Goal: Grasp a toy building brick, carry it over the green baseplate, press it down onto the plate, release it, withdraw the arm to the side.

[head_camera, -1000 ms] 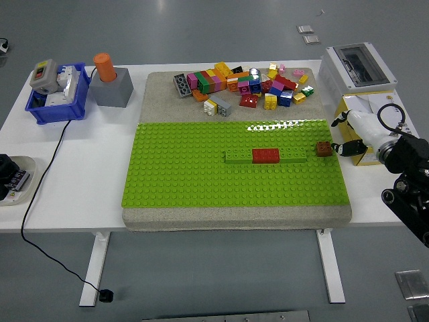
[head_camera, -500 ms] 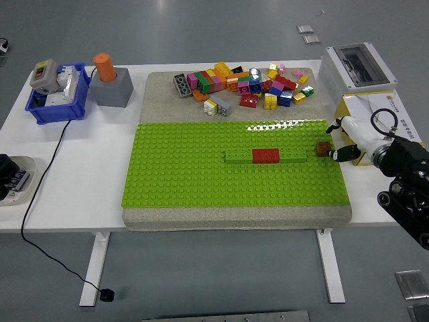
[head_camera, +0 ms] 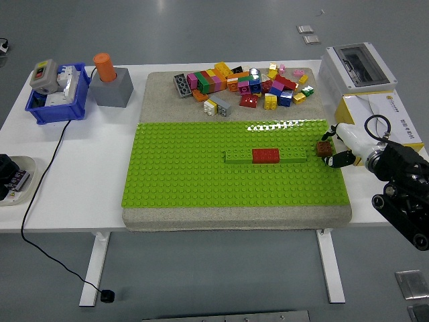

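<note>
Head view: right hand point(head_camera: 340, 146) beside brown brick point(head_camera: 324, 149).

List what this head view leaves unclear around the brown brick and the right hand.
- Right hand: whether its fingers touch or grip the brown brick is too small to tell.
- Brown brick: whether it is pressed onto the green baseplate cannot be judged from above.
- Right arm: cut off by the picture's right edge.
- Left hand: outside the picture.
</note>
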### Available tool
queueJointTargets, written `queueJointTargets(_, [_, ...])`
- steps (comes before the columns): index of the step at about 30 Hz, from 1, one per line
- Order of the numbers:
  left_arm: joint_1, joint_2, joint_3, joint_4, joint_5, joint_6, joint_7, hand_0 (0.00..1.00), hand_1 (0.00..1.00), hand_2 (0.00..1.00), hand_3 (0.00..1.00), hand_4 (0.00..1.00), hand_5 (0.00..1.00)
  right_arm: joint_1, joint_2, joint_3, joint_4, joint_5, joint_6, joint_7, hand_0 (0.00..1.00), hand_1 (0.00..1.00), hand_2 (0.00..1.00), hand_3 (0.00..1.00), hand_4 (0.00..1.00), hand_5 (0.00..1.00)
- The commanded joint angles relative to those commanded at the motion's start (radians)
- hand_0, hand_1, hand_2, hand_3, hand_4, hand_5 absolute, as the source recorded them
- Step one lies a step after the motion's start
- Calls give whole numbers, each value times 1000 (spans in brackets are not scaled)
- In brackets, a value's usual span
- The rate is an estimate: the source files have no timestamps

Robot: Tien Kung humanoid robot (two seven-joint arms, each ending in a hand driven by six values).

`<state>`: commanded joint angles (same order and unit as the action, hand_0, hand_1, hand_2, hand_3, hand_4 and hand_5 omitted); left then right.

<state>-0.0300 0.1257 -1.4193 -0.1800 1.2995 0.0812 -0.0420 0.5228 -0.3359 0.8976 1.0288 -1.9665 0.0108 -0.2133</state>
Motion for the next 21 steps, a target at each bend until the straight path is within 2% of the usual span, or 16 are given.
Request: queueJointTargets(21, [1, 0, 10, 0, -9, 1, 0, 656, 611, 595, 649, 666, 191, 3, 12, -13, -33, 8, -25, 14, 775, 764, 780, 544, 701, 210])
